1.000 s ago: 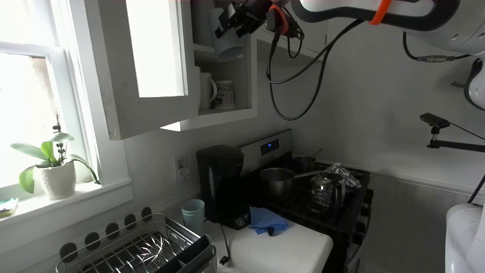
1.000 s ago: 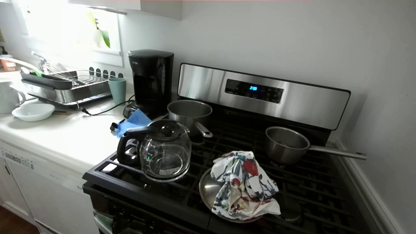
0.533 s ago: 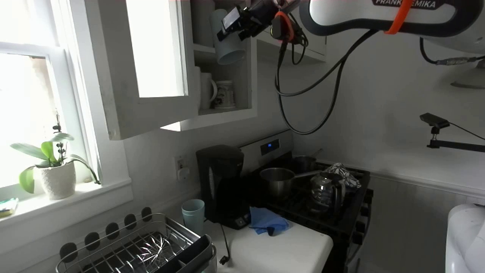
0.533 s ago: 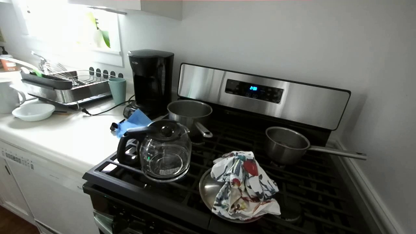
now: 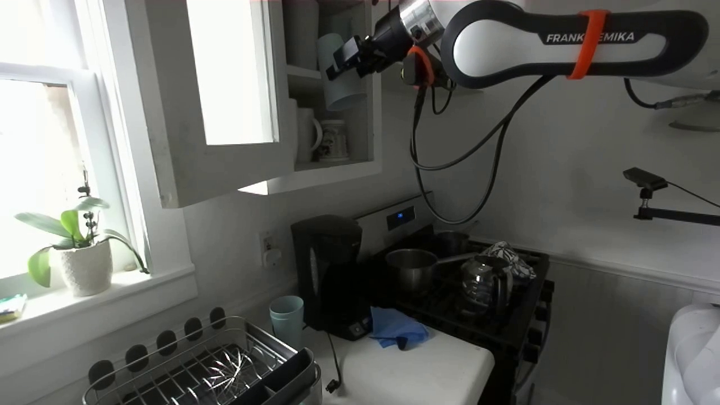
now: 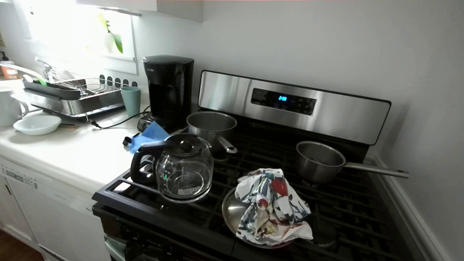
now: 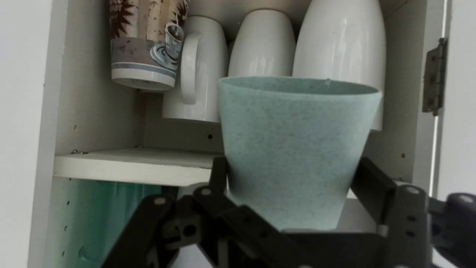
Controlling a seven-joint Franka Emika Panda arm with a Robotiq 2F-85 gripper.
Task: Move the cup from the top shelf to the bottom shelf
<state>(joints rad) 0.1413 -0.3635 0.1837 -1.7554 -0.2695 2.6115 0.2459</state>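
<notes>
Nearest us, a dish rack [image 6: 74,106] sits at the left on the white counter [image 5: 416,371], and higher up a potted plant [image 5: 87,267] stands on a pale windowsill [image 5: 163,295]. Farther along hangs the white wall cabinet [image 5: 377,112], its glass-panelled door [image 5: 225,171] swung out to the left. At the cabinet's mouth we see the gripper [image 7: 293,167] pinching the pale blue-green cup [image 7: 297,123] by its sides. The cup tilts, rim downward, in front of the top shelf [image 5: 303,71]; whether it touches that board we cannot tell. On the bottom shelf [image 5: 309,166] stand white mugs [image 5: 305,132], with a patterned mug [image 5: 334,142] to their right.

Lower down, on the counter, we find a blue-green tumbler [image 5: 287,329] just left of a black coffee maker [image 5: 326,247], and a crumpled blue cloth [image 5: 396,326] to the right of both. Past the counter's far end comes the black stove [image 6: 170,217], which bears a glass carafe [image 6: 185,174], two steel saucepans [image 6: 319,166] and a flowered cloth [image 6: 272,210]; its control panel [image 6: 282,101] shows blue digits. Farthest from us, a grey wall [image 5: 562,140] rises, its lower part panelled.
</notes>
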